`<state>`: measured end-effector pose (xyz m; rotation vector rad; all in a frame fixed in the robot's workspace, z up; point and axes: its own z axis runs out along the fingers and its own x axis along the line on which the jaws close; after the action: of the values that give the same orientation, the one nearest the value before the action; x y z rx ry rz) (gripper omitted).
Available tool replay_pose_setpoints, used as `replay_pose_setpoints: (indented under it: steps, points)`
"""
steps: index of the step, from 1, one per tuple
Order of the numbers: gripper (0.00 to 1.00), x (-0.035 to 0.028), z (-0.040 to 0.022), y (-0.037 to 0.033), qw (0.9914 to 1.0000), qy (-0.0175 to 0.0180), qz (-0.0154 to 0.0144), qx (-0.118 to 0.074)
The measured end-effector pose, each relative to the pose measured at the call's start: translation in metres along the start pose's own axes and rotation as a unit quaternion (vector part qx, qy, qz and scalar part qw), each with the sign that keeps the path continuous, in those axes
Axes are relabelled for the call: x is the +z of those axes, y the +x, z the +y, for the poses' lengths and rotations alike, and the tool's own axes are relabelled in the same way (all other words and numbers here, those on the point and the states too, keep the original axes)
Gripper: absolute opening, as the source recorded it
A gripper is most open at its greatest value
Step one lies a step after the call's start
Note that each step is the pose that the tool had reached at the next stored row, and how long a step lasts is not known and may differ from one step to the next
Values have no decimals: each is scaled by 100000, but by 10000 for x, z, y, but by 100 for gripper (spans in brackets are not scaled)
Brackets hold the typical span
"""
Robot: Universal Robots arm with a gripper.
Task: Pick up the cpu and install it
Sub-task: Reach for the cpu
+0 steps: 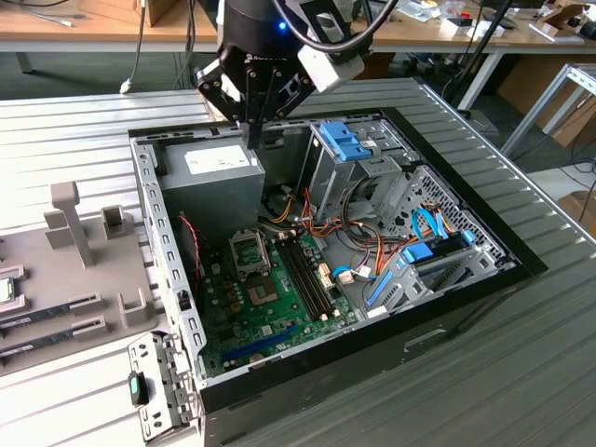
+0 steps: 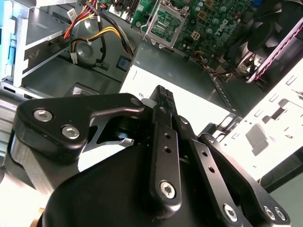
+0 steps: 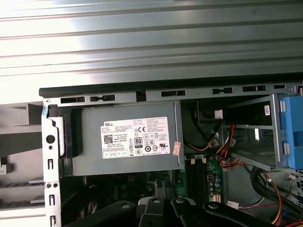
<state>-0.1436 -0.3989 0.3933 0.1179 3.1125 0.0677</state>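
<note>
In the exterior view, an open computer case (image 1: 521,265) lies on a ribbed metal table (image 1: 84,121). The arm's pincer (image 1: 252,136) hangs over the far corner of the case, with its tips just above the grey power supply box (image 1: 209,182). Nearer the camera lies the green motherboard (image 1: 247,321), carrying the square metal-framed socket (image 1: 250,253) and the memory strips (image 1: 303,270) beside it. A grey tray (image 1: 70,270) sits on the table at the exterior view's left. At the very edge of that side, a small flat piece with a green rim is probably the cpu (image 1: 6,291). It is cut off by the frame and lies well apart from the pincer.

In the second wrist view, the pincer (image 2: 163,92) has its two black fingers pressed together and points toward the white label on the power supply box (image 2: 189,101). Beyond it lie the socket (image 2: 165,21), a black fan (image 2: 274,28) and coloured wires (image 2: 94,35).

In the first wrist view, the power supply box (image 3: 128,137) sits in the case corner against the rim (image 3: 165,90), with the ribbed table (image 3: 142,42) beyond. Wires (image 3: 227,142) run between the box and a blue bracket (image 3: 291,132).
</note>
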Motion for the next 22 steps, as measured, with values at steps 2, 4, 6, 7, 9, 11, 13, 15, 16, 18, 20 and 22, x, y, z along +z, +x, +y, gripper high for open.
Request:
replay_pose_setpoints:
  steps: [2, 4, 6, 7, 9, 11, 13, 15, 16, 18, 20, 22]
  points:
    - [11, 0, -1, 10, 100000, 3, 1, 1]
    - [11, -1, -1, 16, 100000, 0, 1, -1]
    - [11, -1, -2, 21, 100000, 3, 0, 0]
    - [11, -1, -2, 24, 100000, 2, 1, 2]
    - [11, -1, -2, 33, 100000, 4, 2, 2]
    - [11, -1, -3, 42, 100000, 2, 1, 5]
    - [11, -1, -4, 50, 100000, 2, 2, 2]
    - [11, -2, -4, 59, 100000, 2, 1, 3]
    - [11, -2, -5, 63, 100000, 1, 2, 3]
    - [11, -2, -5, 73, 100000, 1, 1, 2]
    - [11, -3, -7, 87, 100000, 3, 1, 2]
    - [11, -3, -8, 102, 100000, 1, 0, 3]
